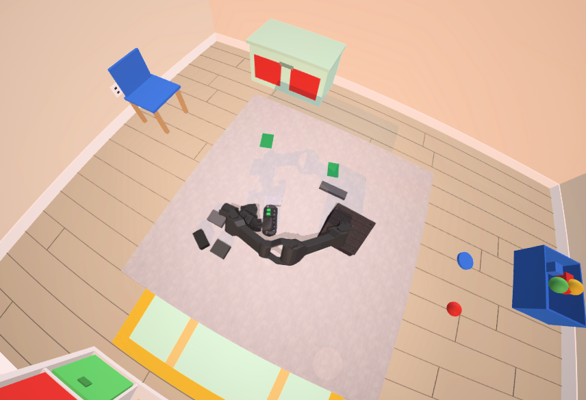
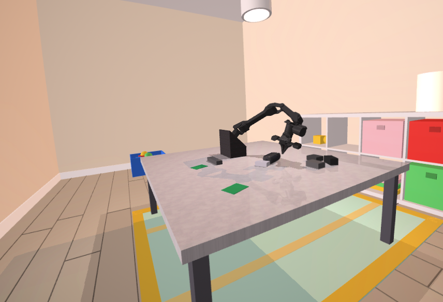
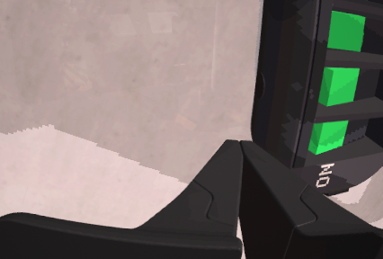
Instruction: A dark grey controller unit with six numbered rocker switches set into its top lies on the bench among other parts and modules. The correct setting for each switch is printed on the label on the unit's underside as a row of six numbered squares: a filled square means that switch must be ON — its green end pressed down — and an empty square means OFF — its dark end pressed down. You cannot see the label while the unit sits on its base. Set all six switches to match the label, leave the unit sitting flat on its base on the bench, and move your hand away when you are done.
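The dark grey controller unit point(image 1: 269, 222) point(image 2: 271, 157) point(image 3: 283, 61) sits on its base, its switch side up. In the wrist view several green switch ends show, with the "ON" mark by the near end. The two nearest green ends show a side face as well as a top. The far switches are cut off there, and I cannot tell every setting. The underside label is hidden. My gripper point(image 1: 259, 227) point(image 2: 283, 152) point(image 3: 236, 153) is shut and empty, its tips together beside the unit's near end, on the green-end side.
A pale block point(image 1: 274, 200) point(image 2: 262, 163) lies at one end of the unit. Three dark blocks point(image 1: 216, 218) point(image 1: 200, 239) point(image 1: 220, 248) lie beyond the gripper. A grey bar point(image 1: 333, 190) point(image 2: 214, 160) lies near the arm's base point(image 1: 360, 234). Two green squares point(image 1: 266, 140) point(image 1: 333, 169) lie farther off.
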Robot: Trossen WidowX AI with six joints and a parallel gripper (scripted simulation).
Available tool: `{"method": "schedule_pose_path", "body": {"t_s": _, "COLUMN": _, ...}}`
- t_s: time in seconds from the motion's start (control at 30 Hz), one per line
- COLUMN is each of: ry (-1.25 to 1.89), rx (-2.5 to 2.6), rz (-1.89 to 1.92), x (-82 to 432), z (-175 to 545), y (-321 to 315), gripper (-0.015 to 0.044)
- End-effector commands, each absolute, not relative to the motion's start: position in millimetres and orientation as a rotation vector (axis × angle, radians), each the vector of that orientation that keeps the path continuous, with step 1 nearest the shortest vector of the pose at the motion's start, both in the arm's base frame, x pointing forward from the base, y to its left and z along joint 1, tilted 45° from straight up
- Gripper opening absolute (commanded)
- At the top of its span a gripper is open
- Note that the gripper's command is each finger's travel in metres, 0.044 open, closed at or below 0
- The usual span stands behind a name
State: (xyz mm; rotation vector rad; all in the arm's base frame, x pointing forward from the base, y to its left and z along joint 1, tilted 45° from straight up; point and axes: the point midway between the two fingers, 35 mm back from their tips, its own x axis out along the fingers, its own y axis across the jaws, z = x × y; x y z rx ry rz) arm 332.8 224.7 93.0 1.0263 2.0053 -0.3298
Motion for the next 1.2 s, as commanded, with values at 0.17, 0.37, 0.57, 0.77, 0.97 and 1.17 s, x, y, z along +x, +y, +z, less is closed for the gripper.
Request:
{"method": "schedule_pose_path", "body": {"t_s": 0.17, "ry": 2.007, "rx": 1.026, "rz": -0.338, "x": 332.0, "z": 81.2, "y": 235.2, "gripper": 0.0}}
{"method": "schedule_pose_path", "body": {"t_s": 0.37, "ry": 2.007, "rx": 1.027, "rz": -0.337, "x": 331.2, "z": 74.6, "y": 241.9, "gripper": 0.0}}
{"method": "schedule_pose_path", "body": {"t_s": 0.57, "ry": 2.007, "rx": 1.028, "rz": -0.337, "x": 330.2, "z": 68.0, "y": 248.6, "gripper": 0.0}}
{"method": "schedule_pose_path", "body": {"t_s": 0.77, "ry": 2.008, "rx": 1.028, "rz": -0.337, "x": 329.5, "z": 64.3, "y": 252.4, "gripper": 0.0}}
{"method": "schedule_pose_path", "body": {"t_s": 0.97, "ry": 2.008, "rx": 1.028, "rz": -0.337, "x": 328.2, "z": 63.7, "y": 251.7, "gripper": 0.0}}
{"method": "schedule_pose_path", "body": {"t_s": 1.17, "ry": 2.008, "rx": 1.028, "rz": -0.337, "x": 326.3, "z": 62.9, "y": 250.6, "gripper": 0.0}}
